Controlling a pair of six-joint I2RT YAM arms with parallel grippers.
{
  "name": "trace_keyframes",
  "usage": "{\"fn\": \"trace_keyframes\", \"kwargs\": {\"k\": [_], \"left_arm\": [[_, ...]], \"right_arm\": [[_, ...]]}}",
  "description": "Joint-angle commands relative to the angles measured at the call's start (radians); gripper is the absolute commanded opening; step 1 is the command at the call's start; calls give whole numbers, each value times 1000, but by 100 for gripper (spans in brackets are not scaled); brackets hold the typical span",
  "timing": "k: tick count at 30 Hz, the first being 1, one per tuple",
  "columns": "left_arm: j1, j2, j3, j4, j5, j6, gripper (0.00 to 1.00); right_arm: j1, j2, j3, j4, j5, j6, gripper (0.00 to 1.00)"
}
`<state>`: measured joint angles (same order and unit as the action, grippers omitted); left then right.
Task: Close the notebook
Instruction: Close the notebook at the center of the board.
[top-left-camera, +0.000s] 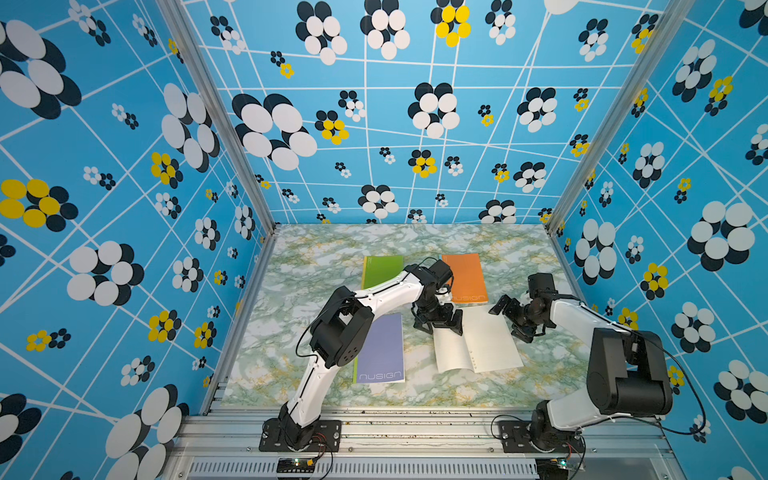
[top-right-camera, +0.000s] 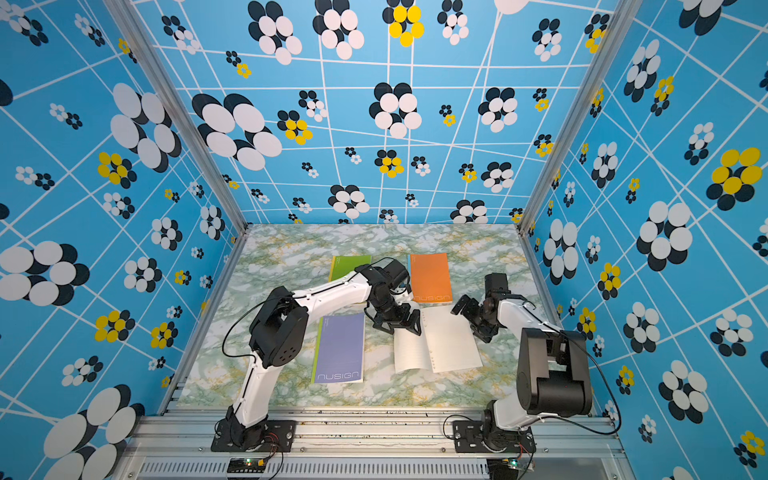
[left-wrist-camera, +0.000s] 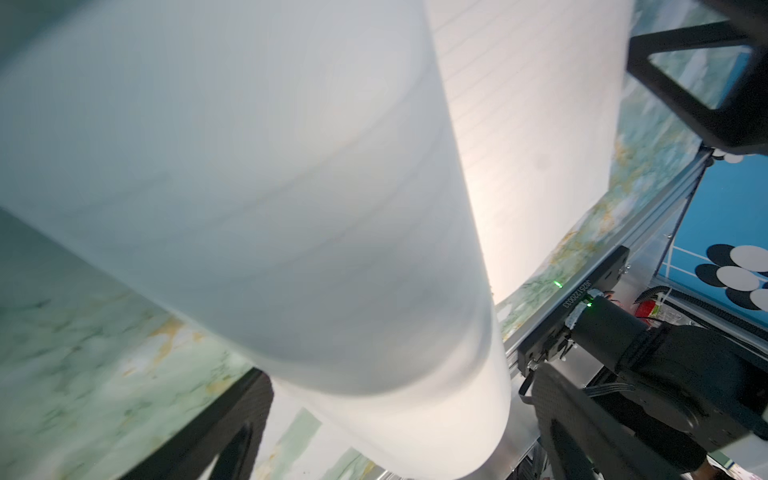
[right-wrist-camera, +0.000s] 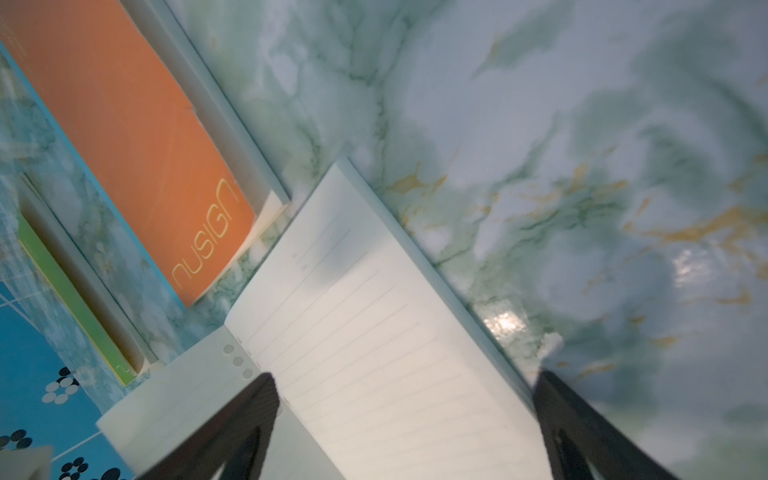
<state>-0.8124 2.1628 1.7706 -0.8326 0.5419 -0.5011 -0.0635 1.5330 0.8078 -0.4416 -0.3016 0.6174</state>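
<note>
The open notebook is seen lying flat on the marble table, toward the right of the front half, with its lined white pages turned up in both top views. It is not yet closed. The left gripper is placed at the notebook's far left corner, and its jaws are spread wide with nothing pinched between them. In the left wrist view, the left page is shown as a big curved, blurred sheet close to the lens, running between the two black fingers. Whether either finger is touching the paper cannot be told.

Over on the other side, the right gripper is held just beside the far right corner of the notebook. Its jaws are parted too, and nothing is gripped. In the right wrist view, its fingers are seen straddling the right-hand page.

An orange notebook is found closed just behind the open one. A green notebook is partly hidden under the left arm, and a purple notebook is laid closed near the open notebook's left side.
</note>
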Motion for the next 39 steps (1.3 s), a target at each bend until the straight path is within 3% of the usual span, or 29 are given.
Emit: {"fn": "trace_keyframes", "kwargs": {"k": [1, 11, 18, 24, 31, 39], "left_arm": [[-31, -75, 77, -5, 7, 40, 99], [-101, -7, 231, -50, 10, 63, 100], [-137, 109, 340, -50, 18, 52, 100], [-179, 228, 435, -55, -12, 43, 100], [-189, 289, 449, -50, -38, 70, 100], [-195, 254, 438, -2, -31, 87, 100]], "right_arm": [[19, 48, -52, -44, -5, 9, 99], [-37, 0, -12, -124, 57, -10, 99], [-130, -73, 22, -197, 100, -42, 99], [-148, -82, 18, -212, 110, -46, 99], [-155, -67, 1, -198, 120, -54, 99], [-162, -59, 3, -191, 105, -56, 99]]}}
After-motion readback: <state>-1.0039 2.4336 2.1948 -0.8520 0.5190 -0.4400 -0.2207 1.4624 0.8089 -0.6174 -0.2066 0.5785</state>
